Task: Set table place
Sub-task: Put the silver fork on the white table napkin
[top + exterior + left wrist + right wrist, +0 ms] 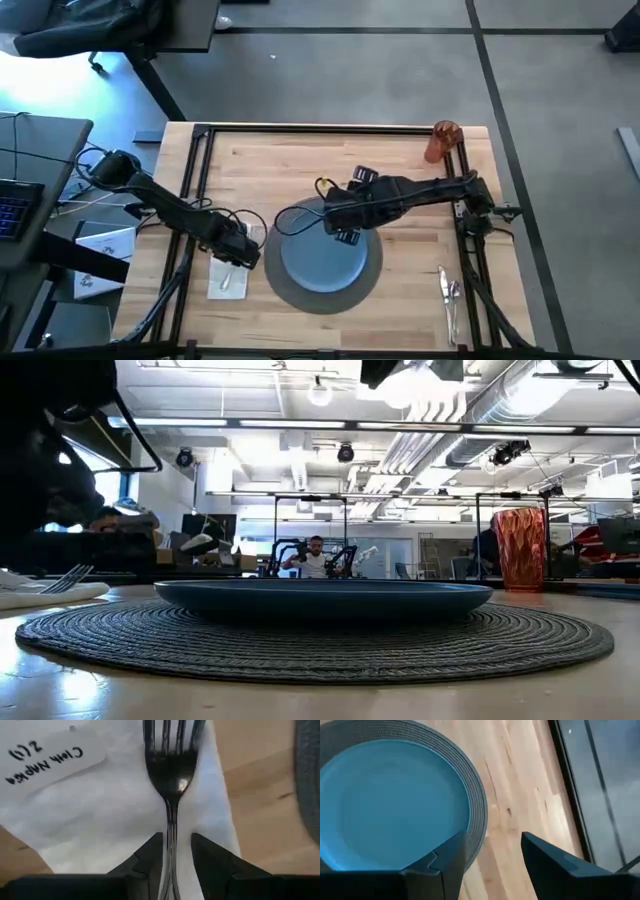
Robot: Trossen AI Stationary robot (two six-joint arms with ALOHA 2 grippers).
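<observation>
A silver fork (171, 780) lies along the white napkin (115, 805), left of the grey mat (325, 290). The blue plate (322, 260) rests on that mat. My left gripper (243, 252) is low over the napkin and open by a narrow gap. Its fingers (152, 857) stand on either side of the fork's handle (172, 840), and napkin shows between them and the handle. My right gripper (492, 865) hangs open above the plate's far edge with nothing between its fingers. The orange cup (441, 142) stands at the far right.
A knife and a spoon (448, 293) lie near the table's front right corner. Black rails (196, 170) run along the table's left, far and right sides. A handwritten paper label (45, 760) lies on the napkin. Bare wood shows right of the mat.
</observation>
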